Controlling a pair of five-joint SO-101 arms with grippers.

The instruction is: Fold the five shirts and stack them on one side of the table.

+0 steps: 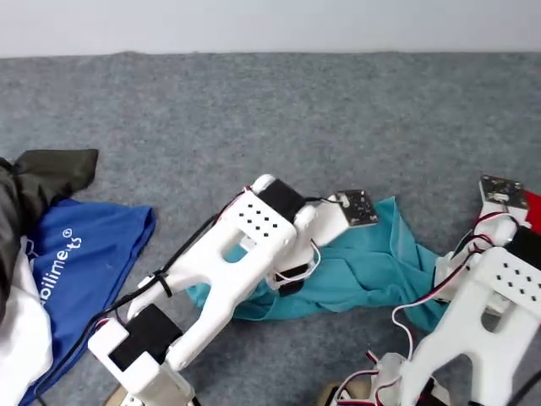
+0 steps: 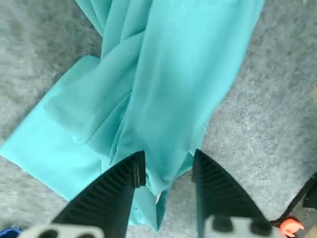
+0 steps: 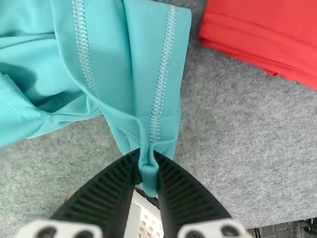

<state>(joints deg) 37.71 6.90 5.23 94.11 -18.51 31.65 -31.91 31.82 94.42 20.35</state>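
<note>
A teal shirt [image 1: 363,271] lies crumpled on the grey carpeted table, right of centre. My left gripper [image 2: 166,171] sits over its left part, jaws open on either side of a thick fold of the teal shirt [image 2: 173,89]. My right gripper [image 3: 147,166] is shut on a stitched hem of the teal shirt [image 3: 99,59] at its right end. A red shirt [image 3: 267,34] lies just beyond that hem, at the table's right edge [image 1: 532,207]. At the far left lie a blue shirt [image 1: 84,254], a dark shirt [image 1: 42,173] and a white shirt [image 1: 21,338], overlapping.
The left arm [image 1: 245,245] reaches from the lower left across the table's middle. The right arm [image 1: 490,296] stands at the lower right. Bare carpet [image 1: 279,118] stretches across the whole far half of the table.
</note>
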